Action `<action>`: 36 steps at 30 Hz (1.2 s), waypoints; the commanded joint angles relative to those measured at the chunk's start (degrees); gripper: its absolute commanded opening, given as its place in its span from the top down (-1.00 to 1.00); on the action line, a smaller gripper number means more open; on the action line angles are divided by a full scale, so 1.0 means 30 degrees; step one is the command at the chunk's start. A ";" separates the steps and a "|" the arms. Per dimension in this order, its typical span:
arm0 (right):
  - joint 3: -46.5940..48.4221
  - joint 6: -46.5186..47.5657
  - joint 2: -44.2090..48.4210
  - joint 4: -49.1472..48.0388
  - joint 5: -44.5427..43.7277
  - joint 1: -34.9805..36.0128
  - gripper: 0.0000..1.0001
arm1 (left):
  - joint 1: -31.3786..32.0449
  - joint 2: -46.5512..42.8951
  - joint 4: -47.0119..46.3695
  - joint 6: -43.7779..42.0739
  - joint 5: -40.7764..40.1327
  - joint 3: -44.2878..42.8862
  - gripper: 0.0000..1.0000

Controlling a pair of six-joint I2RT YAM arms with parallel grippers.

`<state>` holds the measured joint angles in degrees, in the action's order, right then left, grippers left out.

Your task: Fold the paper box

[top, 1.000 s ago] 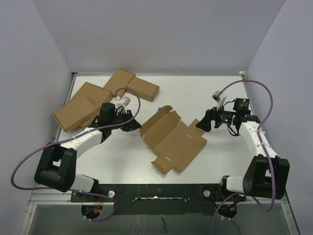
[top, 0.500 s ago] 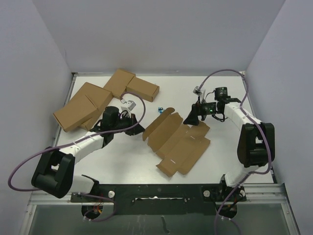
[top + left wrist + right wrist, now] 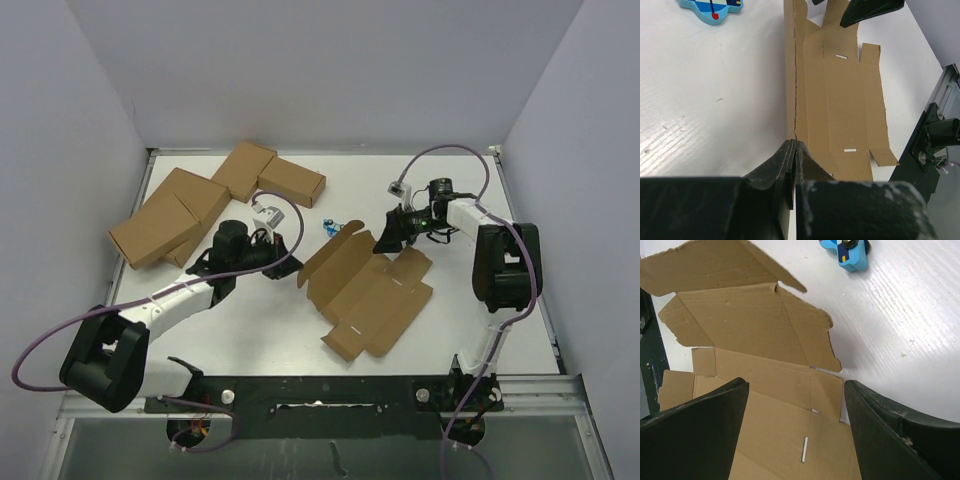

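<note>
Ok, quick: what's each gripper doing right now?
Left gripper: closed, pinching the edge of the box.
Right gripper: open over the box, holding nothing.

The paper box lies unfolded on the middle of the table, its left side raised, with the left gripper at its left edge and the right gripper over its far right corner. A small toy sits on the table just behind the sheet, between the two grippers. A cluster of cartons lies at the table's far left, behind the left gripper.
</note>
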<state>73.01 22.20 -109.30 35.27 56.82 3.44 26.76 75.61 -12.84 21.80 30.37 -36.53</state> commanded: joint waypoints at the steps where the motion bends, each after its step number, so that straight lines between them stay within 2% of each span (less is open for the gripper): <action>1: 0.1318 0.0429 -0.0579 -0.0012 0.0375 0.0331 -0.55 | 0.0370 -0.0702 -0.1324 -0.0105 -0.0087 -0.0256 1.00; 10: 0.3641 0.1175 -0.2896 0.0655 0.0280 0.0510 -0.36 | 0.0563 -0.1041 -0.0907 -0.0178 -0.0233 -0.0304 1.00; 12: 0.4018 0.1757 -0.3171 0.1130 0.0539 0.0786 -0.26 | 0.0593 -0.1078 -0.0906 -0.0181 -0.0257 -0.0323 1.00; 22: 0.4472 0.4853 -0.3110 0.3020 0.1616 0.1033 0.72 | 0.0600 -0.0536 -0.1022 -0.0149 -0.0029 -0.0391 1.00; 27: 0.4160 0.6879 -0.2353 0.3879 0.2612 0.0802 0.93 | 0.0528 -0.0204 -0.1081 -0.0018 0.0246 -0.0354 0.98; 32: 0.3810 0.8798 -0.1602 0.4643 0.3122 0.0726 1.00 | 0.0191 -0.0340 -0.0653 0.0115 0.0486 -0.0332 0.58; 36: 0.3673 0.9584 -0.1164 0.5058 0.3375 0.0726 1.00 | 0.0073 -0.0503 0.0255 -0.0312 0.0524 -0.0495 0.14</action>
<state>84.25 45.80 -117.58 48.45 62.74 5.96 27.53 75.09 -12.67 21.98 30.72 -36.53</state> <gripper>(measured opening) 0.045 0.343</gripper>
